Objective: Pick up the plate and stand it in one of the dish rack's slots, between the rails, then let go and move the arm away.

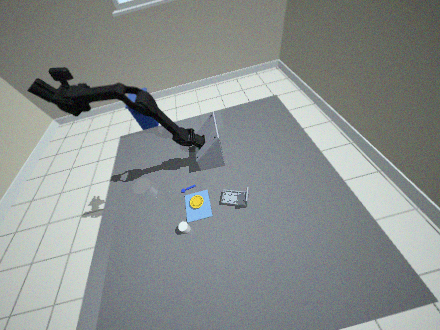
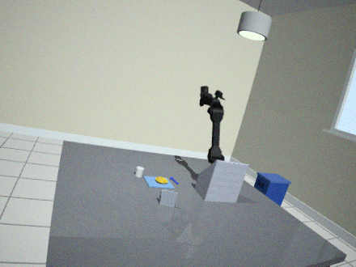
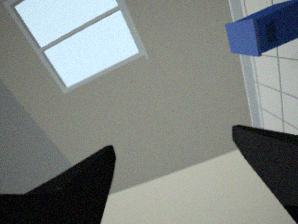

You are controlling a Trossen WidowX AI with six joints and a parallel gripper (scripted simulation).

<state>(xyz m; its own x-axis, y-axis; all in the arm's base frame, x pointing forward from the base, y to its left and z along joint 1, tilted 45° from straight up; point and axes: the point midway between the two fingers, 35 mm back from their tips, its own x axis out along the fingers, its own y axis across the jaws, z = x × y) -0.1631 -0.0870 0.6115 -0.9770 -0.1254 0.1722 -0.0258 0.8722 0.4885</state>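
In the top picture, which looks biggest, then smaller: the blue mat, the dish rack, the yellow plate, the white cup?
1. blue mat
2. dish rack, a bit smaller than the mat
3. yellow plate and white cup: look about alike, too close to rank

Home kitchen: tiled floor (image 1: 60, 165), dish rack (image 1: 235, 197), pendant lamp (image 2: 254, 25)

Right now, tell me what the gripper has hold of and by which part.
Nothing is held. The gripper stands open and raised high, with only wall and window between its fingers. The plate lies flat on the blue mat.
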